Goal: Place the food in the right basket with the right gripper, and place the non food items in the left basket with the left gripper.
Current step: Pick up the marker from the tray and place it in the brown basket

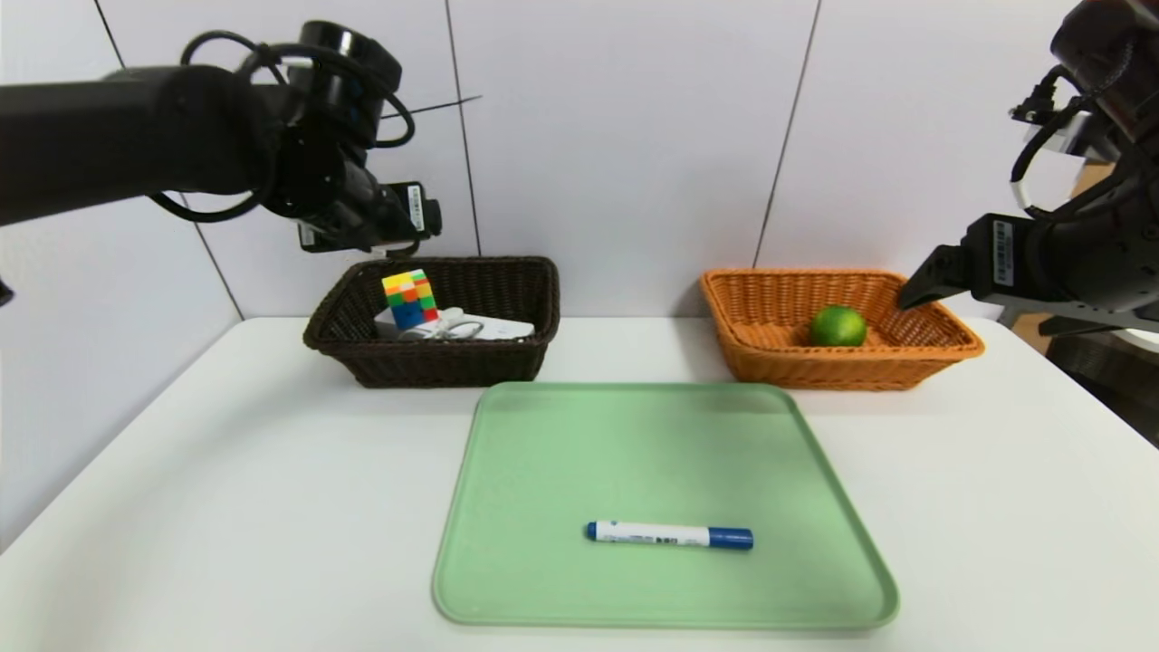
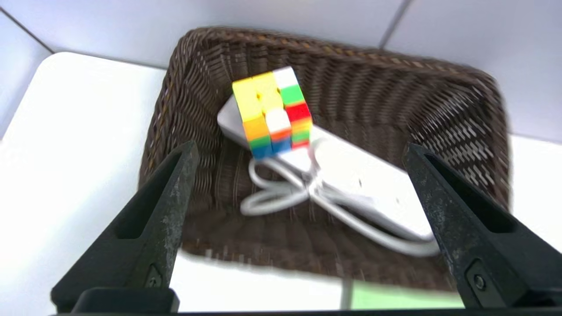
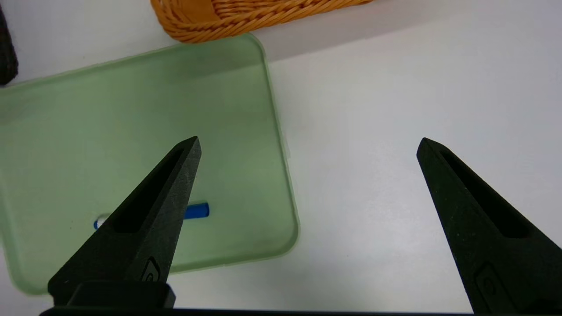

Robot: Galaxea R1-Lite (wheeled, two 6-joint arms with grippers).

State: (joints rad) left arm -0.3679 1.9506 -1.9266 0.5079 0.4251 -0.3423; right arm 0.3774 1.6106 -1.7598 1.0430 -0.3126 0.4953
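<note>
Left claw (image 2: pixel 298 151): jaws spread wide, nothing between them. It hangs in the air above the near-left part of the dark brown basket (image 1: pixel 507 358), pointing forward and slightly down into it. The left wrist view looks between both black fingers (image 2: pixel 169 193) straight at the basket's contents.

Contents of the dark brown basket: the puzzle cube (image 2: pixel 274 112) sits tilted on one end of the white power strip (image 2: pixel 373 188), touching it. The strip lies slantwise across the basket floor, with its coiled cord (image 2: pixel 272 197) looped beside it on the wicker. In the head view the cube (image 1: pixel 410 299) shows above the basket rim, and the strip (image 1: pixel 493 328) lies just beside it.

Right claw (image 3: pixel 307 145): jaws also spread wide and empty. It is held at the right edge of the scene, above the counter (image 1: pixel 226 507), near the right end of the orange-tan basket (image 1: pixel 770 362). Its wrist view looks down on bare counter surface and most of the green tray (image 3: pixel 272 131).

Orange-tan basket: the lime (image 1: pixel 838 326) rests on its floor, about in the middle.

Green tray (image 1: pixel 507 580): placed on the counter in front of and between the two baskets. The marker (image 1: pixel 670 535) lies flat on it toward the near edge, blue cap pointing to the right, well apart from both claws.
</note>
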